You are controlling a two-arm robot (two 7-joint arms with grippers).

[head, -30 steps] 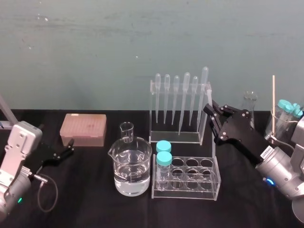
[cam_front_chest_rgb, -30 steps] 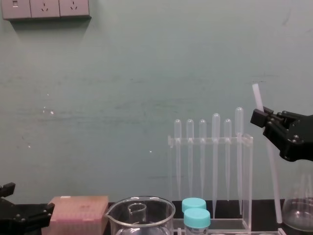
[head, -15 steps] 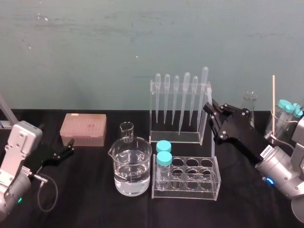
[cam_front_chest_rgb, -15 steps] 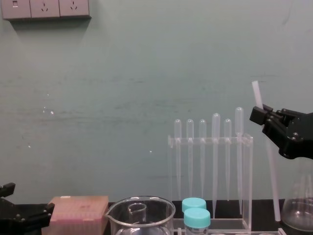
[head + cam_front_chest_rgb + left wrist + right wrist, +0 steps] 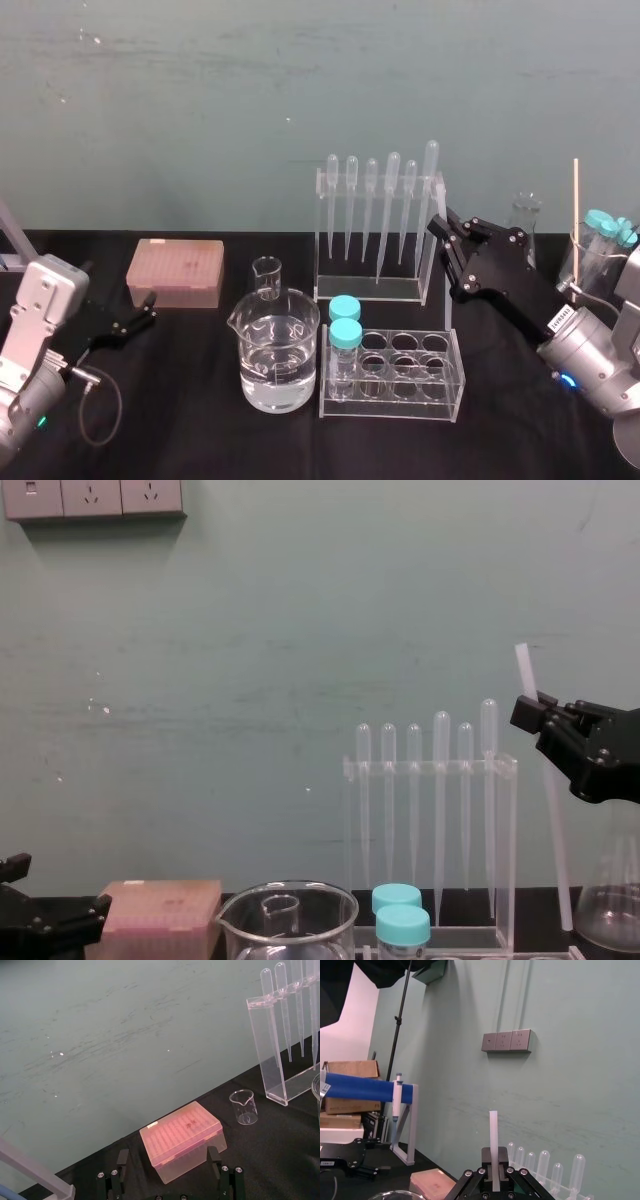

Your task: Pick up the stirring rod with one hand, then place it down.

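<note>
right wrist view. stirring rod (image 5: 493, 1135): straight, translucent white, even thickness, blunt square top; stands upright out of the right gripper (image 5: 494, 1180), whose black angular jaws are clamped on it from both sides. the part of the rod below the grip is hidden behind the fingers.

chest view. stirring rod (image 5: 553, 830): long and thin, leaning a little, top toward 11 o'clock and lower end toward 5 o'clock. it is just at 3 o'clock of the pipette rack (image 5: 400, 769), between that rack and the flask (image 5: 612, 920). the right gripper (image 5: 535, 716) grips it near the top, with a short stub above the fingers; the gripper body is cut off at the frame edge. the lower tip ends low beside the flask base; whether it touches the table cannot be told. left gripper (image 5: 50, 920) is at the 7 o'clock corner, partly cut off.

head view. right gripper (image 5: 446, 238) is raised at 3 o'clock of the pipette rack, beyond the test tube rack (image 5: 400, 378). the stirring rod is hard to pick out here against the clear rack wall. left gripper (image 5: 148, 310) is low over the black table (image 5: 200, 430), at 9 o'clock of the beaker (image 5: 277, 350) and 8 o'clock of the pink tip box (image 5: 175, 272), idle.

left wrist view. left gripper (image 5: 167, 1160): two fingers well apart, gripping nothing, the pink tip box beyond them; finger bases cut off.
</note>
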